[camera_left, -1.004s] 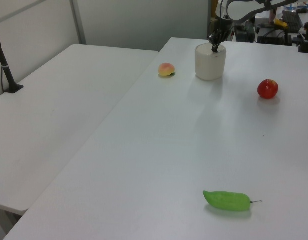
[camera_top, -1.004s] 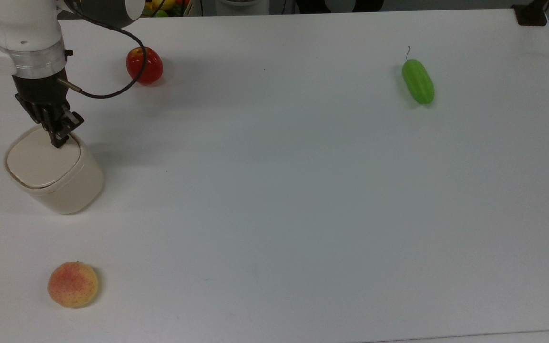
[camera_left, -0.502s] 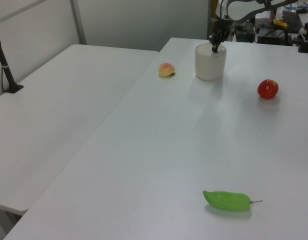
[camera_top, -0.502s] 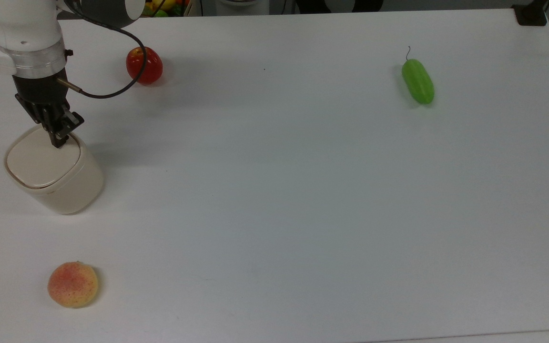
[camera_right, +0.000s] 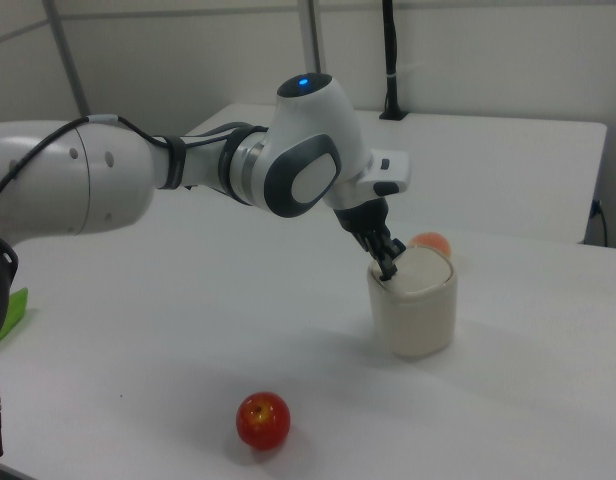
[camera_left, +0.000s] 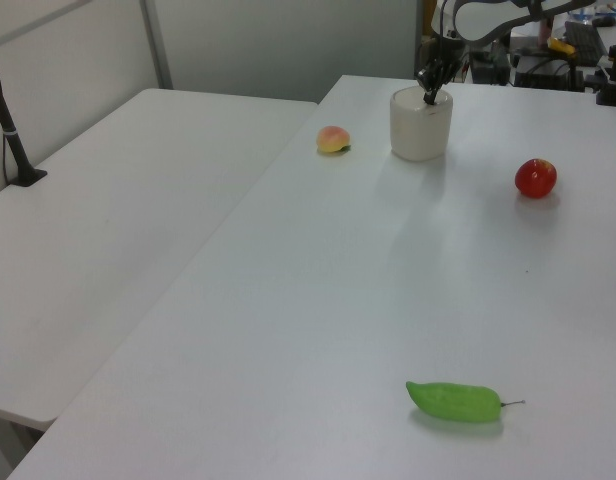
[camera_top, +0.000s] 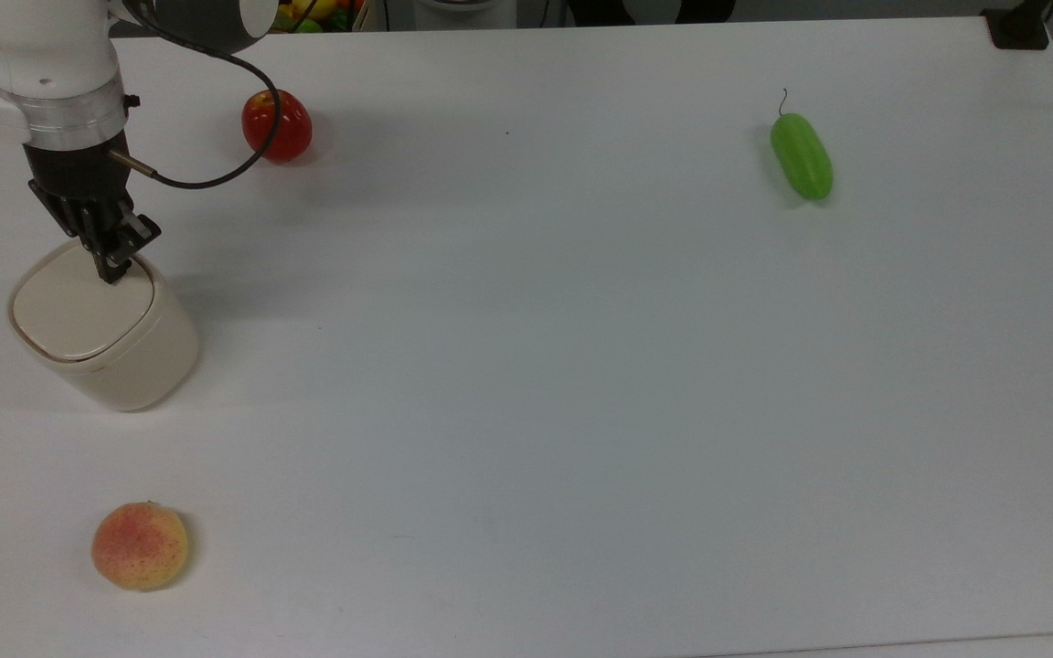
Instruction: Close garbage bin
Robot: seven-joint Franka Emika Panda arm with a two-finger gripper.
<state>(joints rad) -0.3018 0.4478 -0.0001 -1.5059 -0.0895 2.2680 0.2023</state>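
Observation:
The cream-beige garbage bin (camera_top: 115, 352) stands near the top view's left edge, its flat lid (camera_top: 74, 311) lying down on the rim. My gripper (camera_top: 112, 271) is shut with nothing held, and its tips rest on the lid's far edge. In the left view the bin (camera_left: 421, 128) sits at the far end of the table with the gripper (camera_left: 428, 97) touching its top. The right view has the bin (camera_right: 416, 312) beside my arm, the gripper (camera_right: 390, 270) pressing the lid's near corner.
A red apple (camera_top: 277, 125) lies behind the bin, a peach (camera_top: 140, 546) in front of it, and a green cucumber (camera_top: 801, 155) far off at the top view's right. A black cable (camera_top: 216, 178) loops from my wrist. A second table (camera_left: 118, 200) adjoins in the left view.

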